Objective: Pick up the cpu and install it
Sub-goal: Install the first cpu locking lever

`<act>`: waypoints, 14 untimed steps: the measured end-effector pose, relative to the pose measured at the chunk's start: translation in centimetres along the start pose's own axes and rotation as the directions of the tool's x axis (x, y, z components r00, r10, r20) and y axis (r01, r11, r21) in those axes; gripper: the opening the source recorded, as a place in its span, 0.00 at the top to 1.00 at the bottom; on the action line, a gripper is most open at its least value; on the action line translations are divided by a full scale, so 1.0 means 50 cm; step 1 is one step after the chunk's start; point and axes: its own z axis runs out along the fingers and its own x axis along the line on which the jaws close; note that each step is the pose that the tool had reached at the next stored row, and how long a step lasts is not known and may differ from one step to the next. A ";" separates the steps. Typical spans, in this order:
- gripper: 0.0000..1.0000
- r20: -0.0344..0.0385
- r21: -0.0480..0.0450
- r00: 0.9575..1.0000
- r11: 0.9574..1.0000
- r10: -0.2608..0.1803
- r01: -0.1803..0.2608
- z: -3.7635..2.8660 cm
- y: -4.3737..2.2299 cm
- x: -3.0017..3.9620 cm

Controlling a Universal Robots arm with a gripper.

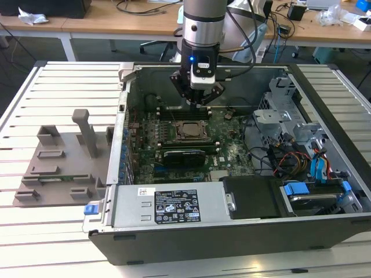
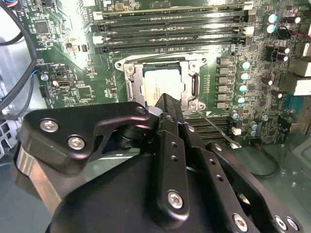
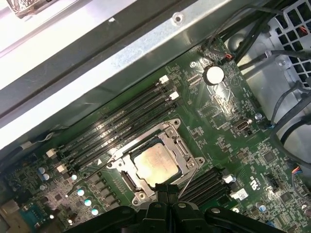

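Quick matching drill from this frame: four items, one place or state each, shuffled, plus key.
1. cpu
2. tool
3. grey tray
4. memory slots

A. outside the case, at the exterior view's left
B. above the board, inside the open case
C. lying in the socket frame
D. long, dark, beside the socket

Pairs: 1-C, 2-B, 3-A, 4-D

Cpu [image 3: 154, 164]: dull silver-grey metal top, faint brushed sheen. Socket frame [image 3: 171, 132]: bright bare metal, glossy. Motherboard [image 2: 73, 58]: green lacquered board, slightly shiny. Gripper [image 2: 167, 160]: black matt metal links, bright steel screw heads. Computer case [image 1: 174, 231]: dark grey painted sheet metal, matt. Tray [image 1: 52, 168]: grey matt plastic. Table [image 1: 35, 243]: pale slatted metal, smooth.
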 end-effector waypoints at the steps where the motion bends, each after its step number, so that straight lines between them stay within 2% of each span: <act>1: 0.90 0.000 0.000 1.000 1.000 -0.002 0.002 0.000 0.000 0.000; 14: 0.90 0.006 -0.003 0.997 0.997 -0.073 0.073 0.000 0.000 0.000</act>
